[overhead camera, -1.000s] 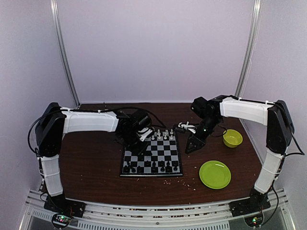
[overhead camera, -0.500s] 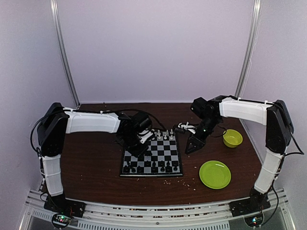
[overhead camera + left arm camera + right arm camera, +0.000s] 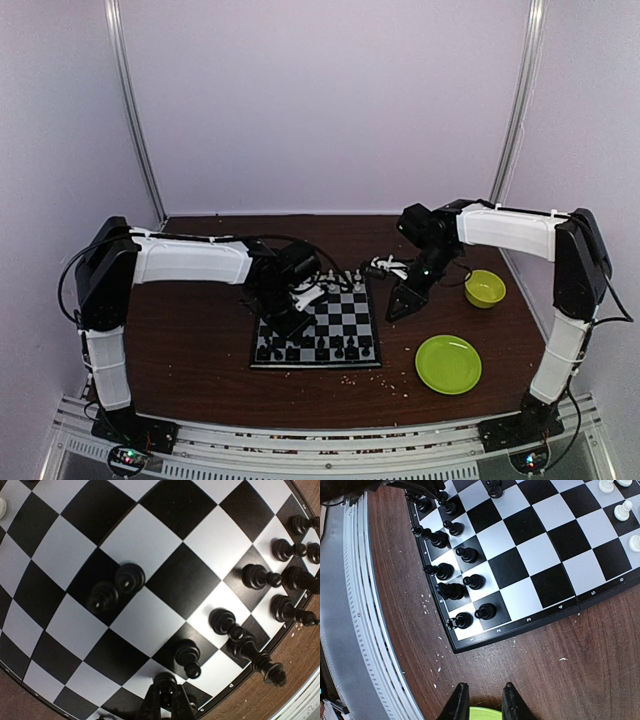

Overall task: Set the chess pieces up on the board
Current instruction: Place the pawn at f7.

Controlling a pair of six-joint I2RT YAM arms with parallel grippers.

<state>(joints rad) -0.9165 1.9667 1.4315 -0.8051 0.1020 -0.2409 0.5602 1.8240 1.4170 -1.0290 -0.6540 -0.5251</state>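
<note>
The board (image 3: 330,312) lies mid-table, with black chess pieces (image 3: 315,348) in its near rows and white ones (image 3: 340,283) along its far edge. My left gripper (image 3: 283,320) hangs over the board's left side. In the left wrist view it (image 3: 167,700) is shut on a black pawn (image 3: 166,681) just above a square near the board's rim (image 3: 272,647); other black pawns (image 3: 129,577) stand further in. My right gripper (image 3: 398,305) is beside the board's right edge, and in the right wrist view it (image 3: 485,700) is open and empty over the bare wood.
A round green plate (image 3: 448,362) lies at the front right, and its edge shows under my right fingers (image 3: 482,714). A small yellow-green bowl (image 3: 484,288) stands at the right. Pale crumbs (image 3: 385,378) are scattered near the board's front edge and by its corner (image 3: 427,602).
My left arm has moved a little to the right and further over the board. The right arm has not moved.
</note>
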